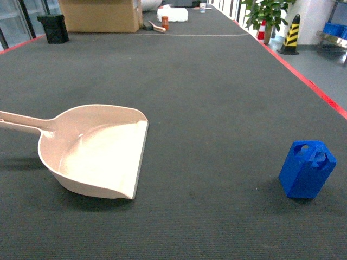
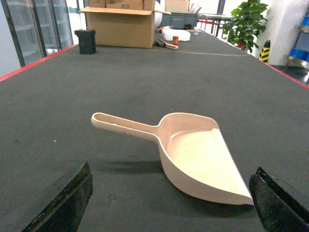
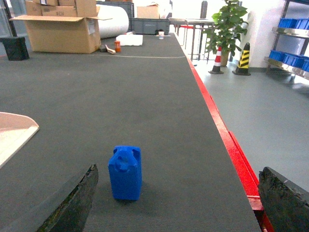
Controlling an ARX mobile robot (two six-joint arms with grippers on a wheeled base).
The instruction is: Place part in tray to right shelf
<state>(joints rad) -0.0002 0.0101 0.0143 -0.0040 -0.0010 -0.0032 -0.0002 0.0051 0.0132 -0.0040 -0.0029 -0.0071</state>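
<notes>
Nearest us, each wrist view showed only the two dark fingertips of its own claw at the bottom corners: the left gripper point(image 2: 169, 205) stood spread wide with the tray point(image 2: 193, 154) ahead between its fingers, and the right gripper point(image 3: 176, 203) stood equally wide, holding nothing, with the part point(image 3: 125, 172) upright on the mat point(image 3: 145, 96) just ahead, nearer its left finger. The head view showed neither gripper, but it alone gave us both things at once: the tray on the left, handle pointing left and flat lip facing right, and the part well apart from it at the right, near the mat's red edge. We saw nothing lying in the tray. The right wrist view caught only a corner of the tray at its left edge. Farther off, at the mat's far end, we saw a cardboard box point(image 2: 120, 26), its flaps open, contents not visible, and a black bin point(image 2: 85, 41) beside it. Beyond the red edge stood a potted plant point(image 3: 227, 26), and only the right wrist view showed clearly a rack point(image 3: 289, 34) with blue crates.
</notes>
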